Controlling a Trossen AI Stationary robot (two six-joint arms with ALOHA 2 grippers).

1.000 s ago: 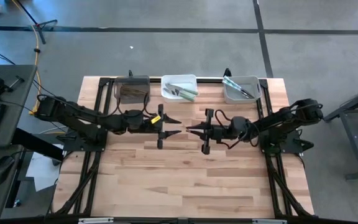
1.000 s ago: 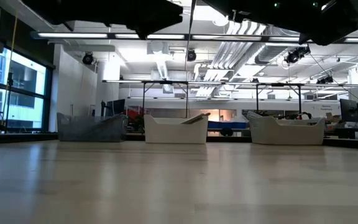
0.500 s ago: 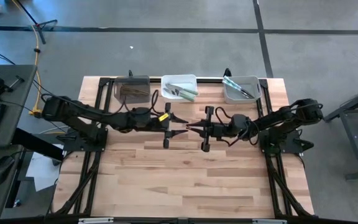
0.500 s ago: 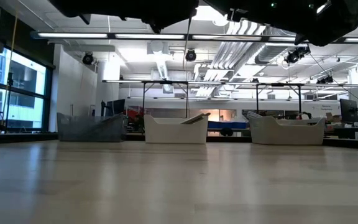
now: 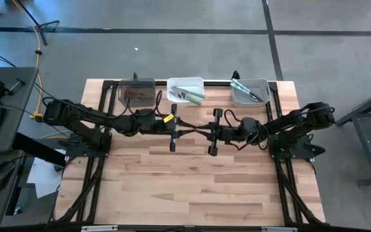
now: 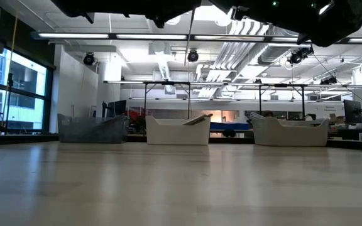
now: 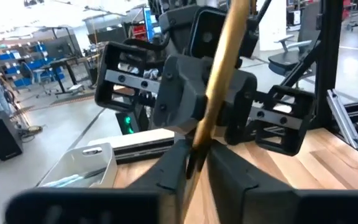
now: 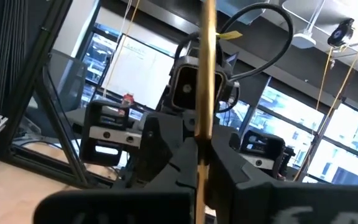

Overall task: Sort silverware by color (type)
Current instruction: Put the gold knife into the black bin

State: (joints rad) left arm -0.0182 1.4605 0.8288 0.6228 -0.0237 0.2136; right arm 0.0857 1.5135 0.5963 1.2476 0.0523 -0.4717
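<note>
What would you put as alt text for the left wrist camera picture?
A bronze utensil stands pinched between the left gripper's dark fingers, with the right gripper close behind, facing it over the wooden table. A grey bin of silverware sits farther off.

Bright ceiling lights (image 6: 168, 36), blurred wrist foregrounds

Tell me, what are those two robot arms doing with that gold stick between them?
It is a brown piece of silverware. The right gripper is shut on it, holding it up above the table, and the left gripper has its fingers around the same piece, so it looks like a pass from one arm to the other. At the back edge stand a dark bin, a white bin and a grey bin, with other cutlery already inside.
</note>
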